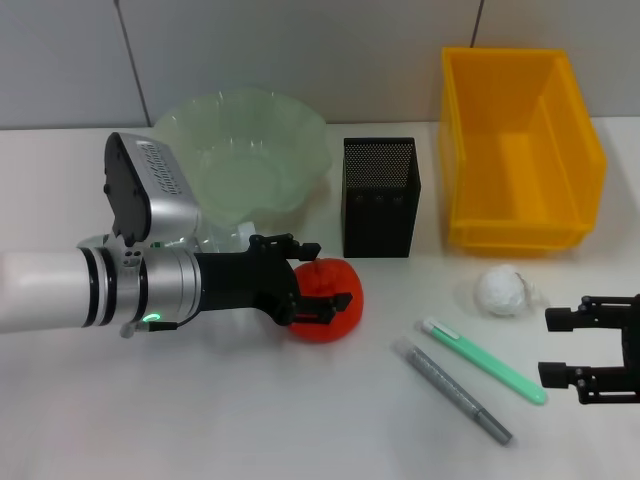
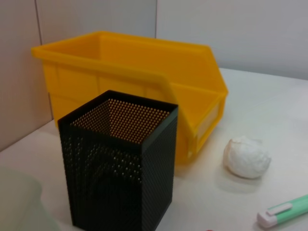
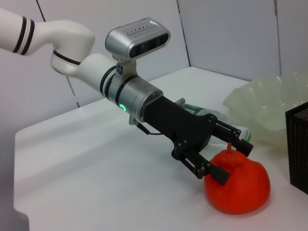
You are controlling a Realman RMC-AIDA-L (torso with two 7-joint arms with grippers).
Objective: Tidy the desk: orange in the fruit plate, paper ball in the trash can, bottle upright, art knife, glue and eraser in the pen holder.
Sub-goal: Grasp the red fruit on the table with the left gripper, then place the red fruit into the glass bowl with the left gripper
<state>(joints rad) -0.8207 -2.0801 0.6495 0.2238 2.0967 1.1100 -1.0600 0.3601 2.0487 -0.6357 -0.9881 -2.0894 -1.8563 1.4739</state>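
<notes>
Nothing looks finished yet. The left claw (image 1: 318,290) has its fingers apart around the orange (image 1: 328,299), which sits on the table (image 1: 200,400) near the fruit plate (image 1: 245,150), not in it. The paper ball (image 1: 505,291) lies outside the yellow trash can (image 1: 520,150). The bottle (image 3: 204,111) lies behind the left arm, mostly hidden. The pen holder (image 1: 380,197) looks empty; 2 pen-like tools lie on the table. The right claw (image 1: 585,348) waits, fingers apart, at the right.

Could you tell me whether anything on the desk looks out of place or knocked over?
Yes: the bottle lies on its side behind the left gripper, near the fruit plate. The paper ball sits loose on the desk beside the trash can.
</notes>
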